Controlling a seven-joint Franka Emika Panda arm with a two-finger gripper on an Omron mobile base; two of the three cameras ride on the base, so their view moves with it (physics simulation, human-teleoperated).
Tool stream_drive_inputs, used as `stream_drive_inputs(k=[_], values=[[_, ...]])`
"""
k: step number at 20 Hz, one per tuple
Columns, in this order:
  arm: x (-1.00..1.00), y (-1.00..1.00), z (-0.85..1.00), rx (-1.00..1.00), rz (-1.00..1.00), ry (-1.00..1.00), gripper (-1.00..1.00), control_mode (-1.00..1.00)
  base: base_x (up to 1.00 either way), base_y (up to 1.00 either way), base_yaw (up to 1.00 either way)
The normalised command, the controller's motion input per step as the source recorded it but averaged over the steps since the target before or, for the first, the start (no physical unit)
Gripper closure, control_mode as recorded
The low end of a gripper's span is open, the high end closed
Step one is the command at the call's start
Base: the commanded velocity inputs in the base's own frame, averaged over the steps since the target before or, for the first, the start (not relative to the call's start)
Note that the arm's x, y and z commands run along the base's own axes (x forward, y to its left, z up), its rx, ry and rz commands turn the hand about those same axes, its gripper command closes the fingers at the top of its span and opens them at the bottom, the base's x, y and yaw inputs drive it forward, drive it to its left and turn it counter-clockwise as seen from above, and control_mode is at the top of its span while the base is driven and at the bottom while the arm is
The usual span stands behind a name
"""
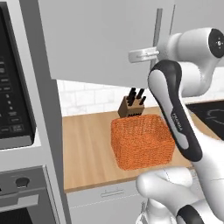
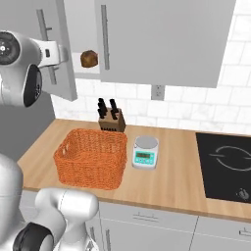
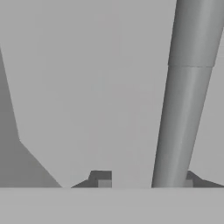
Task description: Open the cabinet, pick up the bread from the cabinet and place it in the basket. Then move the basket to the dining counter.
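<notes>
- The hand (image 3: 144, 183) is seen half-open at the cabinet (image 2: 63, 54) door.
- The bar handle (image 3: 183, 96) is straddled by the fingertips (image 3: 101, 179); firm contact cannot be told.

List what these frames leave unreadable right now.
- Claw grip: hand view cuts off the tips; contact with the handle is unclear.
- Cabinet shelf: right base view shows the bread, the doors hide the rest.
- Knife block: basket hides its base in the left base view.
</notes>
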Motion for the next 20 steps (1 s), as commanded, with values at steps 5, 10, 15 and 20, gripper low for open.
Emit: stream_drive_inputs(k=[5, 10, 15, 20], values=[[-0.62, 1.00, 0.00, 0.00, -0.06, 0.01, 1.00, -1.00, 0.00, 0.00, 0.00], [-0.65, 1.00, -0.08, 0.00, -0.03, 0.00, 1.00, -1.00, 0.00, 0.00, 0.00], [-0.51, 1.00, -0.24, 0.00, 0.00, 0.00, 1.00, -1.00, 0.00, 0.00, 0.00], [-0.43, 0.95, -0.11, 0.00, -0.01, 0.00, 1.00, -1.00, 0.00, 0.00, 0.00]])
